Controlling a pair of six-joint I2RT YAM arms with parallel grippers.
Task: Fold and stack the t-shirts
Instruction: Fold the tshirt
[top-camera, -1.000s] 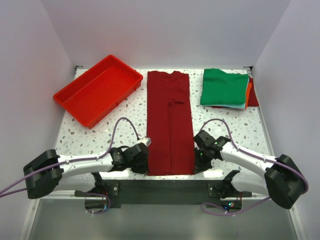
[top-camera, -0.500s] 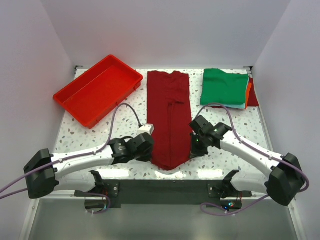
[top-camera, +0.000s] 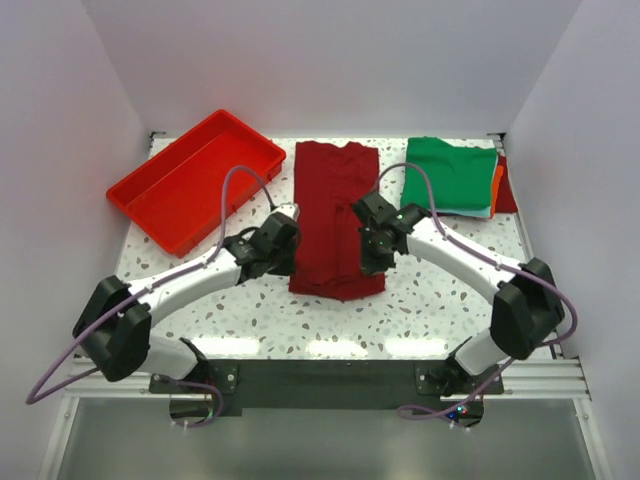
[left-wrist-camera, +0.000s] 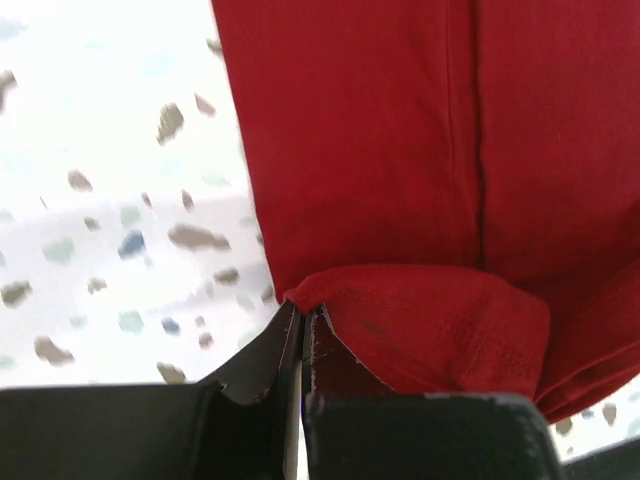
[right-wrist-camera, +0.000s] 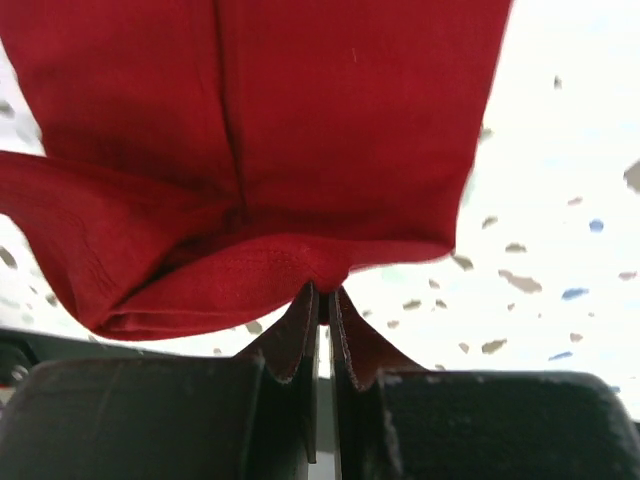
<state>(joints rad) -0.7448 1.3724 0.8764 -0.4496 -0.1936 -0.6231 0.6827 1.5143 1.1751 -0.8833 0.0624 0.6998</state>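
From above, we cannot see the fingertips of the left gripper (top-camera: 290, 245) or the right gripper (top-camera: 365, 245); their own wrists cover them at the maroon t-shirt's (top-camera: 335, 190) side edges. At 1 o'clock, an orange t-shirt (top-camera: 497, 185) and a red t-shirt (top-camera: 508, 192) lie under the green t-shirt (top-camera: 450, 175), showing only slivers. In both wrist views the maroon cloth runs off the top edge, and the counter's (left-wrist-camera: 100, 150) specks are blurred.
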